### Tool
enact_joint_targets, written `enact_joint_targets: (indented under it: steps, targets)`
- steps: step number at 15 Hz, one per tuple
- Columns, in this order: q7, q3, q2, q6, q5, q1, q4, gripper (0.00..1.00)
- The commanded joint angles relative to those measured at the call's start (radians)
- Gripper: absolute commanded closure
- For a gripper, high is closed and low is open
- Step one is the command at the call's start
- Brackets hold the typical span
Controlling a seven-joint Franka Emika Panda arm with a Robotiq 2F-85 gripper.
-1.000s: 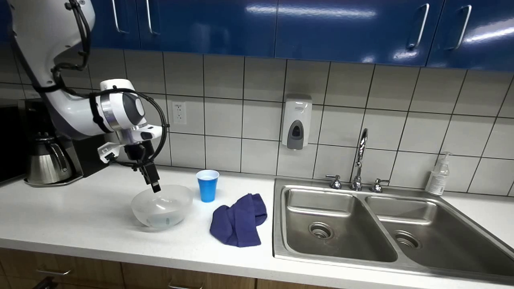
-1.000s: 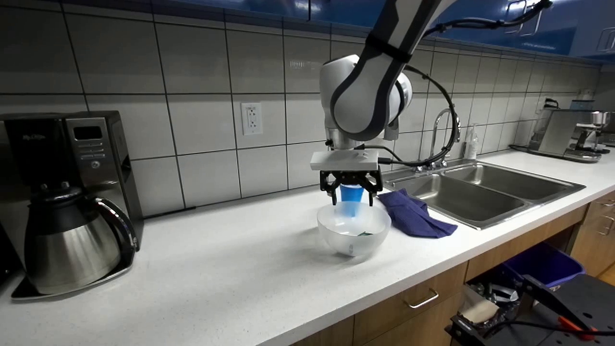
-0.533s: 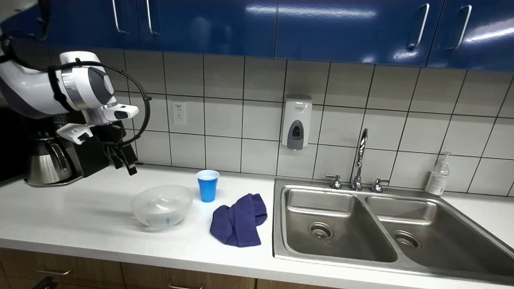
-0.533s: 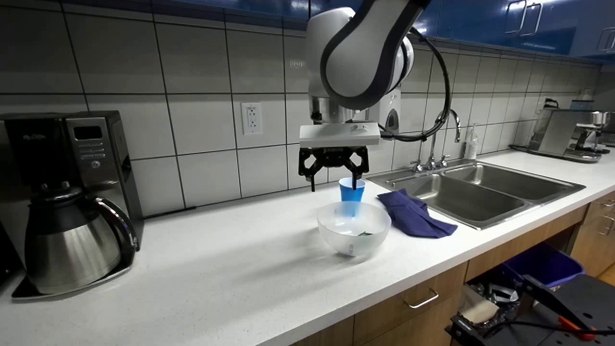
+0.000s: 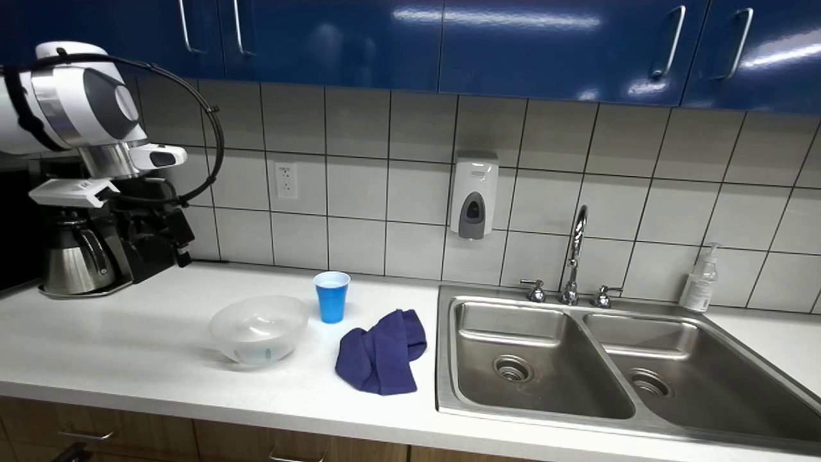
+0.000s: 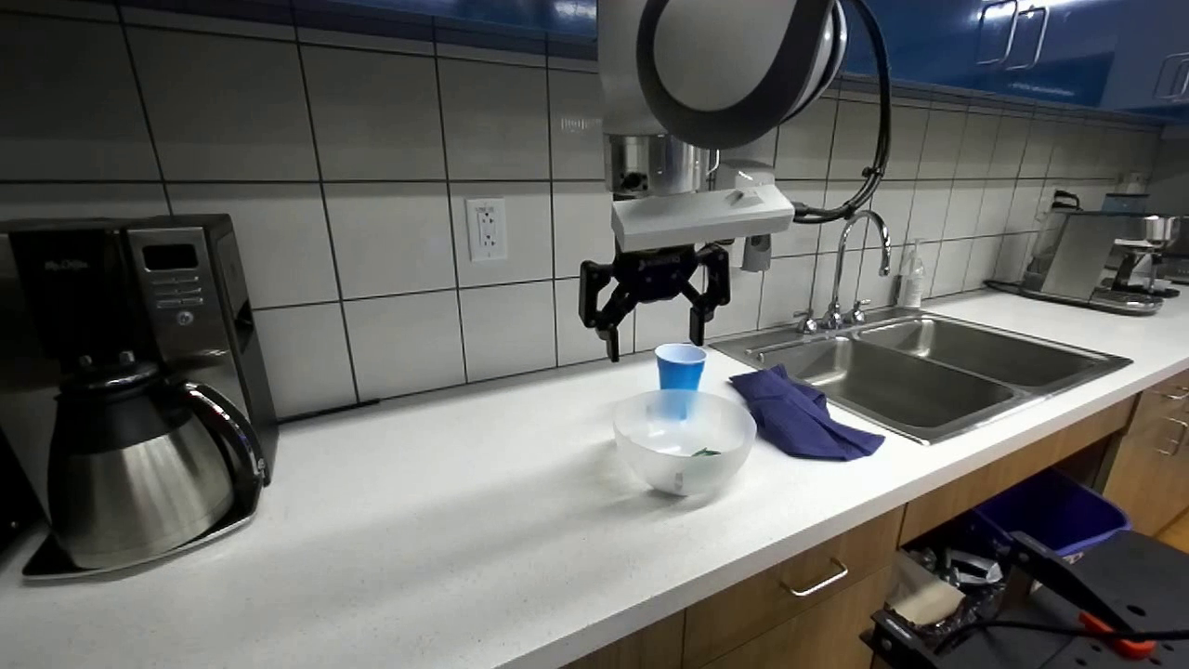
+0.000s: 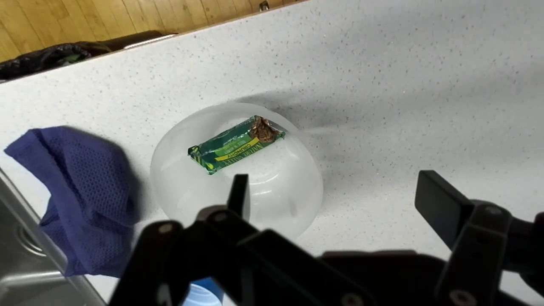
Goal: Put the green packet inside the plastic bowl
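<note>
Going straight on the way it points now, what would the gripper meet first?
The gripper points down, probably onto the bowl first: in the wrist view, one finger overlaps the bowl, the other the counter. Depth is unclear, so it may meet the counter instead.

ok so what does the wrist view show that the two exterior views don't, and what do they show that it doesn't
Only the wrist view: the readable "Crunchy" lettering on the green packet. In an exterior view the packet is just a green sliver.

Only the exterior views, both of them: the faucet, the steel carafe, the wall outlet and the blue cabinets.

Shared by all: the plastic bowl, the open hand, the purple cloth, and at least part of the blue cup and sink.
</note>
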Motion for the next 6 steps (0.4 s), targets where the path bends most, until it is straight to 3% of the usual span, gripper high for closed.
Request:
enact_joint_targets:
  steps: [1, 2, 3, 6]
  targets:
    - [-0.124, 0.056, -0.126, -0.050, 0.015, -0.018, -0.079, 0.00]
    - [-0.122, 0.070, -0.149, -0.062, 0.001, -0.021, -0.091, 0.00]
    - [-0.083, 0.072, -0.064, -0.025, 0.010, -0.039, -0.041, 0.00]
    - [-0.099, 0.094, -0.111, -0.037, 0.013, -0.041, -0.070, 0.00]
